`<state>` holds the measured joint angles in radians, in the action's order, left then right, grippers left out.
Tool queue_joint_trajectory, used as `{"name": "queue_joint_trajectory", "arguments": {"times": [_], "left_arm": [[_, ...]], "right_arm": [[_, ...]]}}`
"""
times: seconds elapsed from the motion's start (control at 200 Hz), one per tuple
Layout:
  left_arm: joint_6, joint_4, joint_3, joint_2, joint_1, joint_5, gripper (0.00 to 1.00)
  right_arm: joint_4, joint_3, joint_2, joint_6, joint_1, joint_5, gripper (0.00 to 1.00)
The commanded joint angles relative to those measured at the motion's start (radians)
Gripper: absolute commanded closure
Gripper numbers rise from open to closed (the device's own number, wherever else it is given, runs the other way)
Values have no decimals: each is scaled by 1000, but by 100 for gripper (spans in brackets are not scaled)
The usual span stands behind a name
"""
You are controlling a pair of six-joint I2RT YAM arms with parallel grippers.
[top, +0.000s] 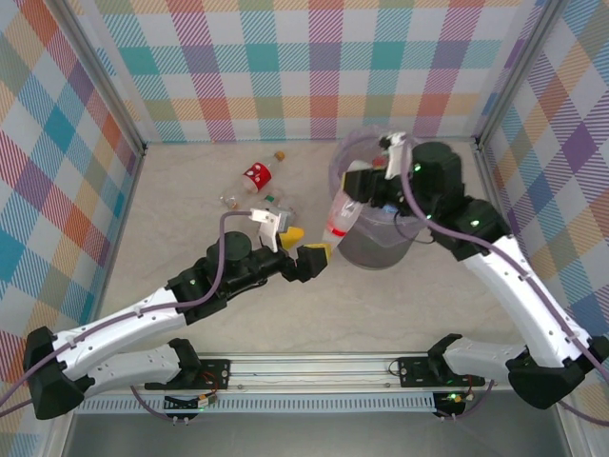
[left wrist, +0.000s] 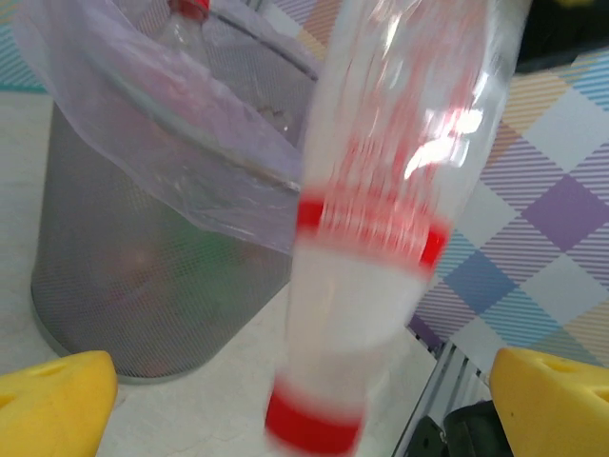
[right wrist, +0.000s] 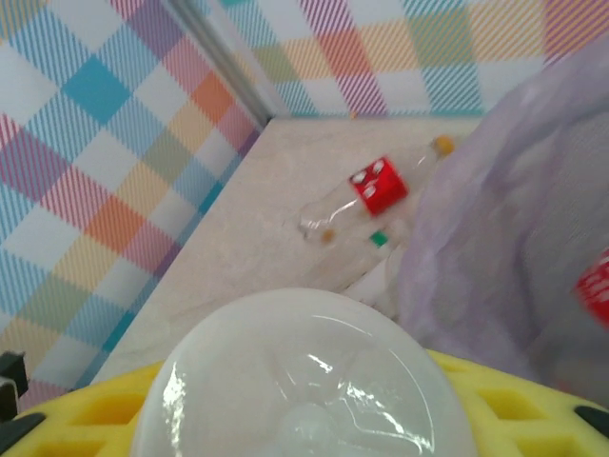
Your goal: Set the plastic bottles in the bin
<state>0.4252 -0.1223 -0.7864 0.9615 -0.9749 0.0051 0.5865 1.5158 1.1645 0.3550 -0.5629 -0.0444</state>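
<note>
Plaid walls closed in the pale table (top: pixel 381 314). My right gripper (top: pixel 360 193) was clamped on the base of a clear red-labelled bottle (top: pixel 341 217), which hung cap-down, nearly upright, at the left rim of the bin (top: pixel 381 255); the bin's mouth lay to its right. My left gripper (top: pixel 306 245) stood wide just left of it, holding nothing
</note>
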Motion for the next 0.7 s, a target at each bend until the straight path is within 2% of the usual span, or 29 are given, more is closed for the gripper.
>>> {"name": "queue_joint_trajectory", "arguments": {"times": [0.0, 0.07, 0.145, 0.295, 0.37, 0.525, 0.69], "left_arm": [[-10, -84, 51, -3, -8, -62, 0], [-11, -108, 36, 47, -3, -132, 1], [-3, -45, -60, 145, 29, -195, 5], [73, -12, -264, 350, 100, -152, 8], [78, -17, -338, 408, 104, -176, 9], [59, -25, -388, 450, 103, -250, 9], [43, 18, -393, 457, 105, -371, 9]], "right_arm": [[91, 158, -8, -102, 117, -3, 49], [171, 279, 2, -131, 216, -19, 49], [231, 386, 14, -181, 266, 37, 50], [272, 457, 56, -280, 309, 177, 51], [277, 456, 77, -305, 337, 211, 51], [258, 428, 99, -291, 381, 183, 52], [213, 392, 141, -249, 394, 87, 52]]}}
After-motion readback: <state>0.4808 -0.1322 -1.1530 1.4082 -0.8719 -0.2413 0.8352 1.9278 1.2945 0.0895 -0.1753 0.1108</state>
